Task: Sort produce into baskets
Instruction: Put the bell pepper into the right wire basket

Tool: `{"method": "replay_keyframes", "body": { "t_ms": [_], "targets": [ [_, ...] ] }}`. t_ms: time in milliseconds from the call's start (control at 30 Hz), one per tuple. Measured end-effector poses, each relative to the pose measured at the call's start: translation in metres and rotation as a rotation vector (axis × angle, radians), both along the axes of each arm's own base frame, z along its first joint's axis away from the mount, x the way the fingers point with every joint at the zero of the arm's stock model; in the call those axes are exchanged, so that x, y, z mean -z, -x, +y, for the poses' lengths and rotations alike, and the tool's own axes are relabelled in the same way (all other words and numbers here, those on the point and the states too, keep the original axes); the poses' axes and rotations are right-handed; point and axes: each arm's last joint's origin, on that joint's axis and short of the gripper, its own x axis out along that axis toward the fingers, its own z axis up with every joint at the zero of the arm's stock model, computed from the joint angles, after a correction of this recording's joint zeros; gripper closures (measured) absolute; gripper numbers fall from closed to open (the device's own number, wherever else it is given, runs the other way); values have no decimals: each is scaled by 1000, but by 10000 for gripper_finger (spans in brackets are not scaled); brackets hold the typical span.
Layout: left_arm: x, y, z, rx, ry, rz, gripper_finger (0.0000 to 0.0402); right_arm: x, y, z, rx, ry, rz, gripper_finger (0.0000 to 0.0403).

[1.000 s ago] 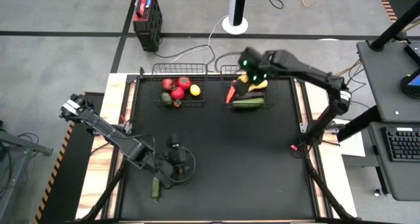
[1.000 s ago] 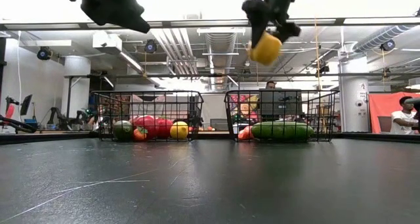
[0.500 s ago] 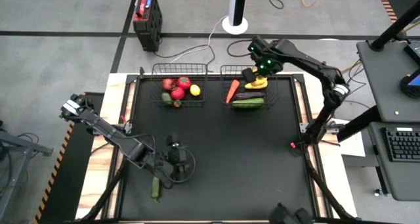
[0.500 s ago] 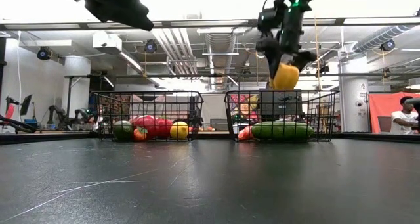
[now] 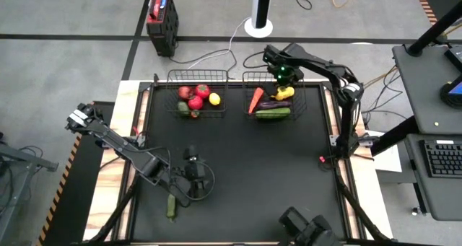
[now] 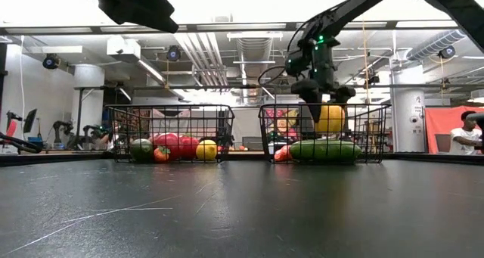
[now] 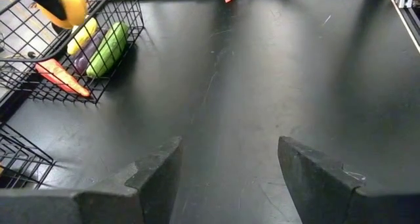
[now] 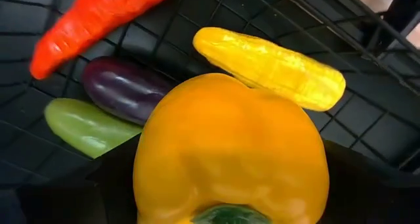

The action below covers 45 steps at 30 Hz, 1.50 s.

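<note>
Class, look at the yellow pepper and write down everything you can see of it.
The yellow pepper is smooth, glossy and rounded, orange-yellow, with a green stem end. The right gripper holds it in its jaws, inside the right basket, over the carrot, eggplant, cucumber and yellow squash.

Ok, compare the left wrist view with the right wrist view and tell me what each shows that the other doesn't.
Only the left wrist view shows the left end effector, open over the bare black table, the right basket from outside, and a corner of the left basket.

Only the right wrist view shows the yellow pepper close up with its green stem end, gripped by the right end effector.

Both show the pepper above the carrot, eggplant, yellow squash and cucumber in the right basket.
</note>
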Motion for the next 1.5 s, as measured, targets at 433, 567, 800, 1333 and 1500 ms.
{"method": "replay_keyframes", "body": {
  "t_ms": [433,567,800,1333,1500],
  "targets": [
    [0,0,0,-1,-2,1,169,16,3,-4,-283,5,159,74],
    [0,0,0,-1,-2,0,169,17,3,-4,-303,7,157,74],
    [0,0,0,-1,-2,0,169,22,4,-3,-317,-5,164,74],
    [0,0,0,-1,-4,2,169,31,3,-3,-313,-6,135,60],
    [0,0,0,0,-5,2,169,31,2,-3,-314,-5,132,40]
  ]
}}
